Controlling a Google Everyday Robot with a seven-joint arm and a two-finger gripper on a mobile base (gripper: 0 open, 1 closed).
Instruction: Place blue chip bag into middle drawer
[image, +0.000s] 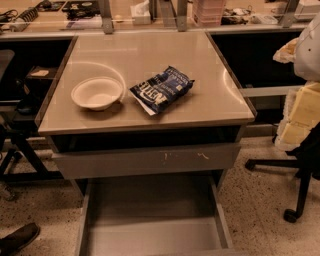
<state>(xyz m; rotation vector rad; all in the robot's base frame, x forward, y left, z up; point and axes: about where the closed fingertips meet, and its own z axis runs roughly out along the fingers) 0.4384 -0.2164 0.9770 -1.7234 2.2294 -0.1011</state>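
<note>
The blue chip bag (161, 89) lies flat on the cabinet top (150, 50), near its front edge and just right of a white round bowl (97, 93). The bag is dark blue with white lettering and a white edge at its lower left. The middle drawer (150, 235) is pulled out wide below, and its flat grey floor is bare. Above it, the drawer with the scratched grey front panel (145, 160) is out only a little. My open right gripper is in view at the right edge, and nothing holds the bag.
An office chair (300, 195) stands at the right. A dark chair base (20, 150) and a shoe (17, 239) are at the left. A cluttered shelf (150, 12) runs behind the cabinet.
</note>
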